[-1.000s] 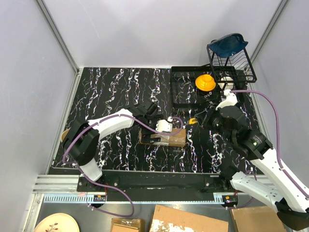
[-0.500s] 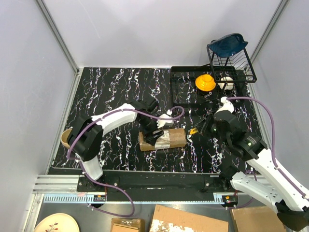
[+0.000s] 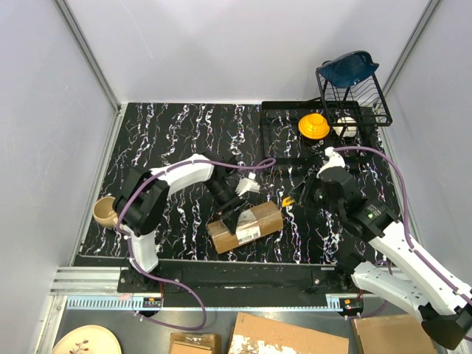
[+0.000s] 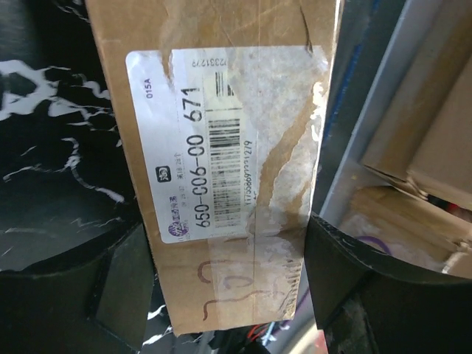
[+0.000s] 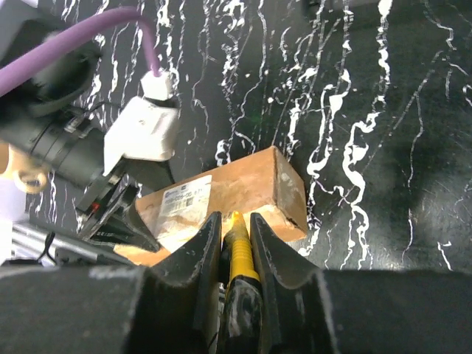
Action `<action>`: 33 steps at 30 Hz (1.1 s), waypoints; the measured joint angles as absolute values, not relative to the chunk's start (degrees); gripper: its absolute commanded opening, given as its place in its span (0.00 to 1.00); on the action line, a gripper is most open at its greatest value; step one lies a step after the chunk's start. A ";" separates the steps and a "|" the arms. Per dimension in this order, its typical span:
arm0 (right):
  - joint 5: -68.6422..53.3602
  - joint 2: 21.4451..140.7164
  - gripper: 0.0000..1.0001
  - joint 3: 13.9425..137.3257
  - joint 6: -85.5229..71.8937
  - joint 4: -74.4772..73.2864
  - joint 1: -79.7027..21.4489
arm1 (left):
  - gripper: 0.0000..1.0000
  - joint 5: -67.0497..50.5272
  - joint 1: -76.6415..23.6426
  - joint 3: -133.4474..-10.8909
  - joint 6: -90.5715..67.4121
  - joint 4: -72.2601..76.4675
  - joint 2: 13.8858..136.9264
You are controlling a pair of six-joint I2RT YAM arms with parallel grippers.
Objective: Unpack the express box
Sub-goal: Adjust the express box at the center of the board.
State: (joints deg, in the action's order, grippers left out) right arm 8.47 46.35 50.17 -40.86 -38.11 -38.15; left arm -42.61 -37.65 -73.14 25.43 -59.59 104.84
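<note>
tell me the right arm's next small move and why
Probably ease the right claw forward to bring the knife onto the box's taped end: the left claw clamps the box, and the knife points at it, seemingly just short.

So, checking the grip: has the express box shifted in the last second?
Yes. The express box slid toward the table's near edge, away from the black tray, and turned slightly.
</note>
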 measured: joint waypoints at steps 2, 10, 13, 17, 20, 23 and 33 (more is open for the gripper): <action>6.76 46.52 0.00 50.33 -38.28 -36.42 -38.09 | 0.68 -45.93 -37.15 -74.76 26.98 -62.85 108.20; 3.81 50.41 0.00 56.16 -29.08 -33.61 -38.06 | 0.76 -48.53 -35.44 -80.40 35.57 -71.24 113.54; 5.02 51.20 0.00 57.74 -26.87 -33.63 -37.60 | 0.86 -47.75 -35.07 -84.25 38.22 -73.93 113.54; 6.31 55.20 0.00 58.96 -25.23 -33.45 -35.09 | 0.84 -47.72 -34.44 -89.80 40.69 -75.29 113.54; 6.61 59.57 0.00 58.96 -24.69 -33.08 -33.58 | 0.84 -47.70 -34.22 -90.91 41.80 -75.50 113.38; 6.39 62.96 0.00 58.96 -23.83 -32.49 -32.86 | 0.87 -46.98 -34.11 -90.48 42.30 -76.03 113.40; -2.63 62.02 0.00 57.12 -21.52 -29.91 -32.69 | 0.99 -44.69 -29.50 -78.54 45.60 -71.88 97.01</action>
State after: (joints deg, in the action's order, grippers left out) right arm -2.63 62.02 57.12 -21.52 -29.91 -32.69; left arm -44.69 -29.50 -78.54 45.60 -71.88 97.01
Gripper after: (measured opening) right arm 0.251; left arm 0.985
